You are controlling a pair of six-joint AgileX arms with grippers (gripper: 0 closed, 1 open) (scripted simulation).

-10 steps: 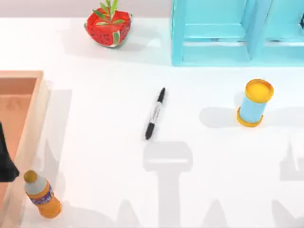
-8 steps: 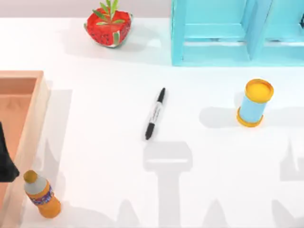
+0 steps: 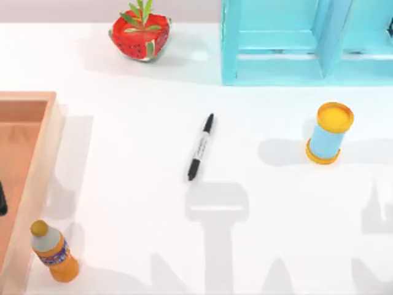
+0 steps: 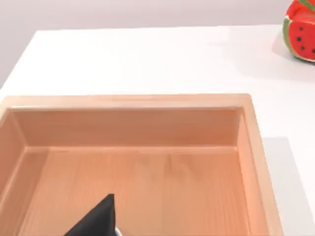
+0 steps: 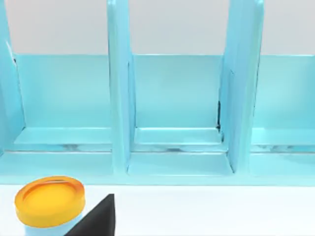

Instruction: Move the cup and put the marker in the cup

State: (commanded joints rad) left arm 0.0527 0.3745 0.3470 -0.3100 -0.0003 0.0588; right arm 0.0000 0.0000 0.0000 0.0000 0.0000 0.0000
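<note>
The marker (image 3: 201, 146), a slim black pen with a pale labelled barrel, lies slanted on the white table near the middle of the top view. The cup is barely in view, its rim just showing in the tray. A dark sliver of my left gripper (image 3: 2, 206) shows at the far left edge over the wooden tray, well away from the marker. The left wrist view has a black part of that gripper (image 4: 98, 221) above the tray floor. A black part of my right gripper (image 5: 98, 219) hangs beside the yellow-topped cylinder (image 5: 49, 201), facing the blue rack.
A wooden tray (image 3: 38, 153) lies along the left side, with an orange bottle (image 3: 54, 252) at its near corner. A light-blue cylinder with yellow ends (image 3: 330, 133) stands right of centre. Along the back are a blue rack (image 3: 276, 67) and a watermelon-shaped pot (image 3: 140, 34).
The dark shape of my left arm has drawn back toward the left edge of the top view, leaving only a sliver. The marker and other objects have not moved.
</note>
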